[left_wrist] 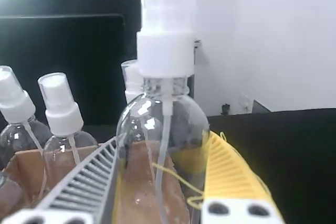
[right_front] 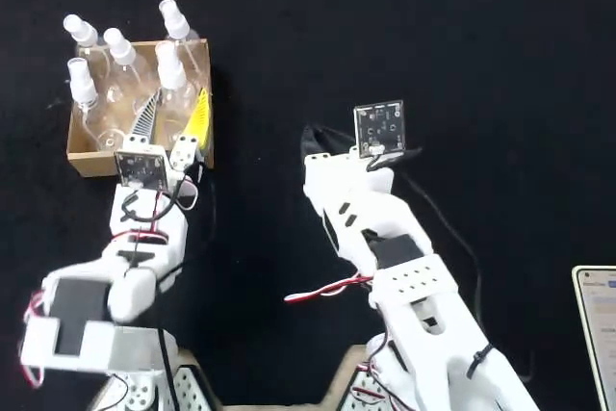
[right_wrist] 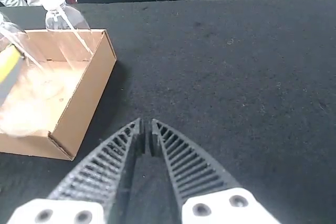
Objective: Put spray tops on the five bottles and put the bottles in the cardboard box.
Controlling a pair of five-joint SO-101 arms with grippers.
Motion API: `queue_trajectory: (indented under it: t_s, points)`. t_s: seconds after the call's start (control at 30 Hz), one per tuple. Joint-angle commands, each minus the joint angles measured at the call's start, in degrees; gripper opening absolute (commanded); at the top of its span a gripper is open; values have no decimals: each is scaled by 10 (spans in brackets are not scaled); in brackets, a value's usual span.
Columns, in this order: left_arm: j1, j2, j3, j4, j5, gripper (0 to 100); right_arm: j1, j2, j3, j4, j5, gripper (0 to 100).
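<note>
Black table [right_front: 481,64], left pincer [right_front: 179,98] gripping boxed bottle [left_wrist: 152,119], right pincer [right_wrist: 146,127] closed.

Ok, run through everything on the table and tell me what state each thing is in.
Cardboard box: open-topped, holding all the bottles.
Five bottles: upright, spray tops on.
Nearest bottle: standing in the box, held between the left fingers.
Left gripper: shut on the nearest bottle.
Right gripper: fingers shut, empty, over the table.
Phone: screen lit.
</note>
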Motion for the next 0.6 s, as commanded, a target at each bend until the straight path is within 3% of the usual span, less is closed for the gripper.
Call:
queue_trajectory:
  t_s: [0.0, 0.2, 0.57]
  points:
    - [-15, 92, -49, -114, 2, 36, -6, 4, -5, 4, 6, 15]
    - [-16, 229, -86, -203, 5, 36, -7, 4, -6, 4, 6, 15]
    - [-12, 317, -130, -217, 5, 40, -7, 4, -6, 3, 7, 15]
